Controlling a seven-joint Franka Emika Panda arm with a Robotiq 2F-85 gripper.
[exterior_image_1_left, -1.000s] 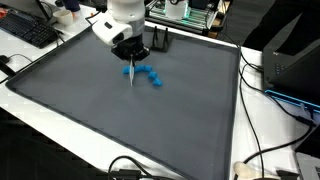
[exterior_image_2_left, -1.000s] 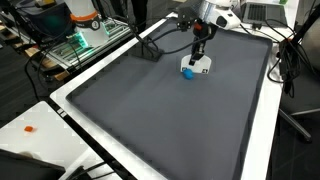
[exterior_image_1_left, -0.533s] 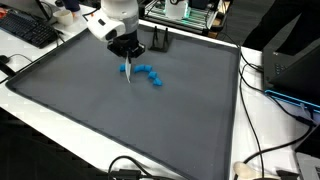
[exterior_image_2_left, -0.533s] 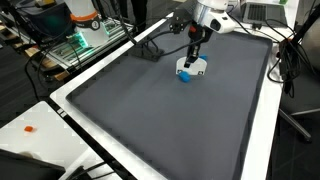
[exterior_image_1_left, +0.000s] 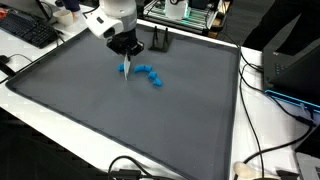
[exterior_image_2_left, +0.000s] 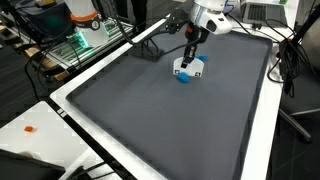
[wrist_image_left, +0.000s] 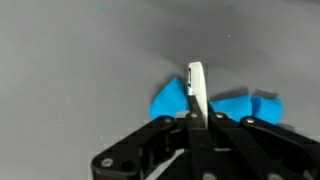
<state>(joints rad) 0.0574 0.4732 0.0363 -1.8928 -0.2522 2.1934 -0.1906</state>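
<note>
My gripper (exterior_image_1_left: 127, 55) (exterior_image_2_left: 189, 48) hangs over the far part of the grey mat (exterior_image_1_left: 120, 120), shut on a broad, flat white plate (exterior_image_1_left: 126, 72) (wrist_image_left: 197, 90) that points down from its fingertips. In the wrist view the gripper (wrist_image_left: 196, 122) comes in from the bottom, with the plate standing edge-on between the black fingers (wrist_image_left: 160, 135). Small blue pieces (exterior_image_1_left: 149, 74) (wrist_image_left: 236, 106) lie on the mat right under and beside the plate's lower end. In an exterior view the plate's tip (exterior_image_2_left: 190, 67) is at a blue piece (exterior_image_2_left: 184, 78); whether they touch is unclear.
A black stand (exterior_image_1_left: 158, 40) (exterior_image_2_left: 150, 52) sits at the mat's far edge close to the arm. A keyboard (exterior_image_1_left: 30, 30) and a laptop (exterior_image_1_left: 295, 60) flank the mat, with cables (exterior_image_1_left: 268, 95) along one side. A small orange item (exterior_image_2_left: 30, 128) lies off the mat.
The gripper has slid a little sideways over the mat with the white plate still in it. One blue piece has moved a little away from the others, which lie about where they were.
</note>
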